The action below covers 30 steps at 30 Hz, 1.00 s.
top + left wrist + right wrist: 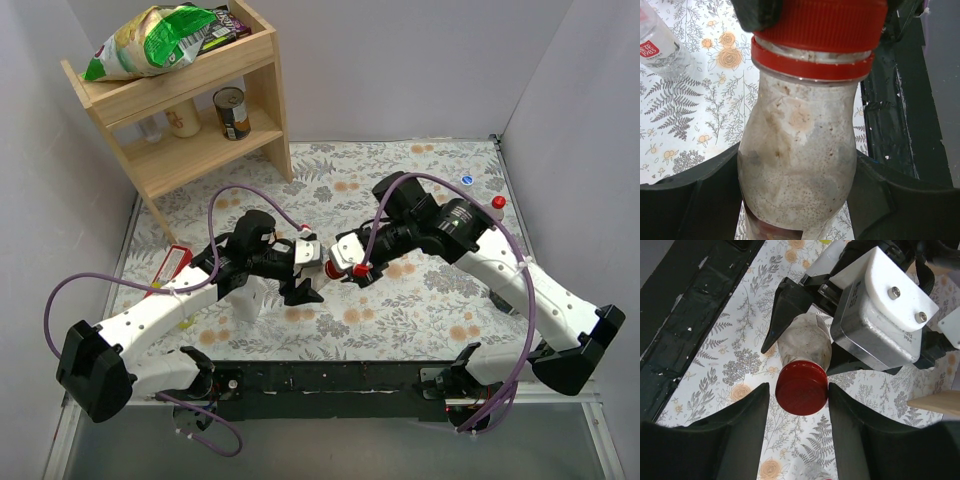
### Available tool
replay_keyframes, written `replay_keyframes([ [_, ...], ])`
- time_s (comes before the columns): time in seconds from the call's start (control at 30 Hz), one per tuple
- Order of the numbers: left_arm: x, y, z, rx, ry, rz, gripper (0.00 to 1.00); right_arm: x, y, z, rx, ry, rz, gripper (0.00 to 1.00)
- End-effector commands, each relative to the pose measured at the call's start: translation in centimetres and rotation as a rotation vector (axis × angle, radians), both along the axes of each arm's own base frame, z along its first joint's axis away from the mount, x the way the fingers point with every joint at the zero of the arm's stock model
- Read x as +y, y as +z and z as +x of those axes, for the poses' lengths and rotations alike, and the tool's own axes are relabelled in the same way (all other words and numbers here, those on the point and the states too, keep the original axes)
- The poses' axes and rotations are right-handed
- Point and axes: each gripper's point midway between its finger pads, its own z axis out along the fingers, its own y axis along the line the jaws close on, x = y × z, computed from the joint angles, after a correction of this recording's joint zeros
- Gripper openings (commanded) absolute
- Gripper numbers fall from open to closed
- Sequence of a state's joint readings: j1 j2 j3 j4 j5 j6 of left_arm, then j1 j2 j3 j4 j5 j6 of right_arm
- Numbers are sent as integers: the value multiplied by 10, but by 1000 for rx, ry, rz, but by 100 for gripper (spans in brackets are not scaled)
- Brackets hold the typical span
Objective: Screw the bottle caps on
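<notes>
A clear bottle (797,150) with a cloudy wall is held off the table, my left gripper (797,192) shut on its body. On its neck sits a red bottle cap (802,389), which also shows above the bottle as the red cap (815,30) in the left wrist view. My right gripper (797,390) has closed in around that cap. Its right pad is against the cap and its left pad is a hair from it. Both grippers meet at mid-table, left gripper (303,265) facing right gripper (352,268). A spare blue cap (467,181) and a spare red cap (498,202) lie at the far right.
Another clear bottle (660,50) with a red-and-white label lies on the floral mat under the right arm. A wooden shelf (190,150) at the back left holds a chip bag, a can and a jar. Black tape (685,305) lines the near table edge.
</notes>
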<state>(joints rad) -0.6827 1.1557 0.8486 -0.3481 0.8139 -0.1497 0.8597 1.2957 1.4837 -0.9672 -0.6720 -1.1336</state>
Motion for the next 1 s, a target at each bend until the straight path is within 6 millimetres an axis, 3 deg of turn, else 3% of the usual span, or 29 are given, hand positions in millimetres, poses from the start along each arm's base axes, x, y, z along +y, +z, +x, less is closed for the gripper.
replay_keyframes([
  [0.0,-5,23,4,-52,-20,-45,0,4,9,4,-45,2,21,56],
  [0.13,-7,25,8,-60,-6,-50,0,8,11,15,-72,-41,36,45],
  [0.23,-6,32,30,-91,123,-59,0,15,16,22,29,-140,34,37],
  [0.4,-3,68,83,-267,425,-131,0,30,12,30,433,-366,-32,30],
  [0.53,8,75,109,-324,589,-112,0,30,0,36,817,-534,-104,27],
  [0.6,14,70,118,-325,649,-88,0,28,-10,42,911,-583,-121,26],
  [0.67,17,66,121,-313,678,-72,0,28,-12,47,922,-589,-134,31],
  [0.7,19,62,122,-294,698,-65,0,31,1,52,891,-576,-101,35],
  [0.73,21,53,117,-273,682,-38,0,27,14,65,809,-542,-51,51],
  [0.8,18,40,98,-217,576,-13,0,16,37,76,659,-469,17,59],
  [0.9,13,30,68,-104,387,-7,0,0,57,68,477,-338,72,69],
  [0.97,19,32,63,-24,321,-27,0,-13,67,53,311,-234,122,74],
])
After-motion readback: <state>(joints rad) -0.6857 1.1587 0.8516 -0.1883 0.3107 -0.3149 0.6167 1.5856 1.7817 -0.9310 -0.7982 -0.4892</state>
